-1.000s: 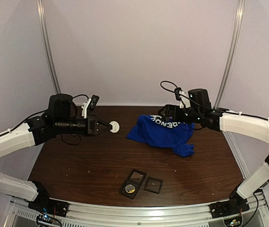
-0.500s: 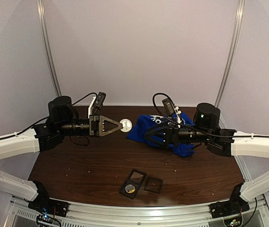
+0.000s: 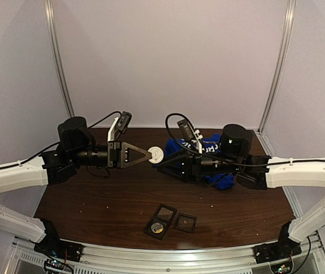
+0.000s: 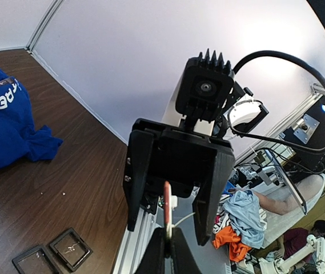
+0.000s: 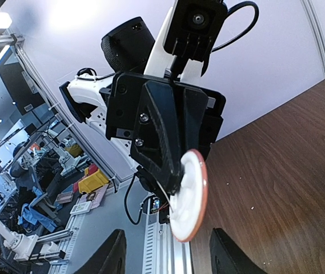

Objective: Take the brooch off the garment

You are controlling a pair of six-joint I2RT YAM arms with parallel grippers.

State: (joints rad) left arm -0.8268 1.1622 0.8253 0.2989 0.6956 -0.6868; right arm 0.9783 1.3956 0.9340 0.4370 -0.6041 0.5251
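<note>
The brooch (image 3: 156, 153) was a flat round disc, white on its face with a thin coppery rim, and edge-on in the left wrist view it showed only as a slim reddish sliver. The left gripper (image 3: 150, 154) was clenched on it, the black triangular fingers (image 5: 163, 142) meeting at the disc's edge. It hung above the dark wood-grain table (image 3: 93, 197), just left of the frame's centre.

The right gripper (image 3: 161, 165) faced it from the right, tips just below and beside the disc. Its jaws stood apart with nothing between them that I could see touching. The garment (image 3: 211, 146), a soft crumpled royal-blue T-shirt with white lettering, lay right of centre at the back, mostly hidden behind the right arm and apart from the brooch.

Two small square black cases (image 3: 171, 221) sat side by side at lower centre.

A second earlier the right gripper had been over the shirt. It had since swung to centre, and the left had carried the brooch rightward.
</note>
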